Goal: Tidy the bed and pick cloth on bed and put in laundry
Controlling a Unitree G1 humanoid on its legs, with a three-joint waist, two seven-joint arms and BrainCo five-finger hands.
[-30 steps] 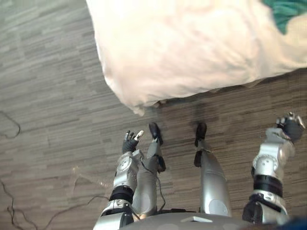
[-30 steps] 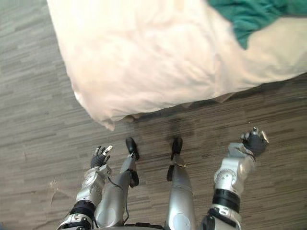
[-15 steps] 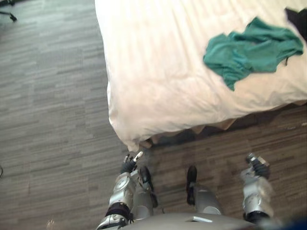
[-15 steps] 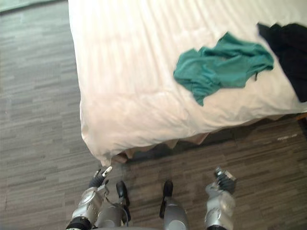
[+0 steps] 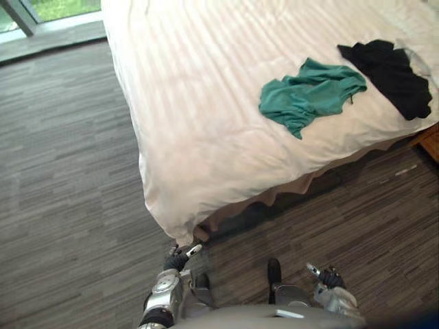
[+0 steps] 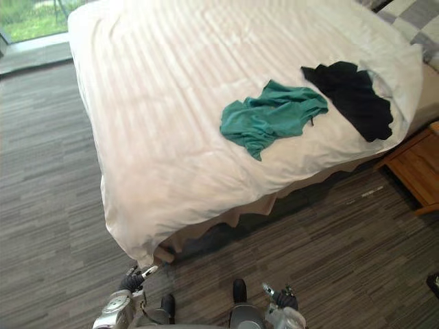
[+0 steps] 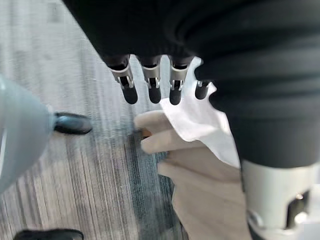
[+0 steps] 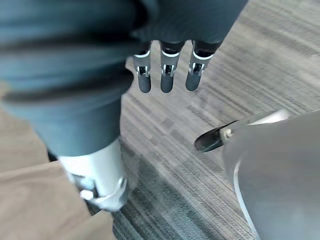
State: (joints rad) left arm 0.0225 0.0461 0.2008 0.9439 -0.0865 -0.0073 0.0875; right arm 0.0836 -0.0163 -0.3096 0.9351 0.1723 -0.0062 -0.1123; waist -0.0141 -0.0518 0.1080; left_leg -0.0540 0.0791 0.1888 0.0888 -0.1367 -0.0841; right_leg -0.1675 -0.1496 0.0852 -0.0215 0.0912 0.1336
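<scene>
A crumpled teal cloth (image 5: 309,96) lies on the white bed (image 5: 206,103), near its front edge. Just right of it lies a black cloth (image 5: 391,72). Both hands hang low over the floor in front of the bed, well short of the cloths. My left hand (image 5: 177,259) is below the bed's near corner (image 7: 200,120), its fingers (image 7: 150,85) straight and empty. My right hand (image 5: 329,277) is further right, and its fingers (image 8: 167,75) are also straight, holding nothing.
A wooden nightstand (image 6: 415,168) stands at the bed's right side. Grey striped carpet (image 5: 62,192) spreads to the left and in front of the bed. A window (image 5: 41,10) shows at the far left, beyond the bed.
The camera has tilted up, so more of the bed shows and the black cloth and nightstand have come into view. My right hand's fingers have straightened from a curl.
</scene>
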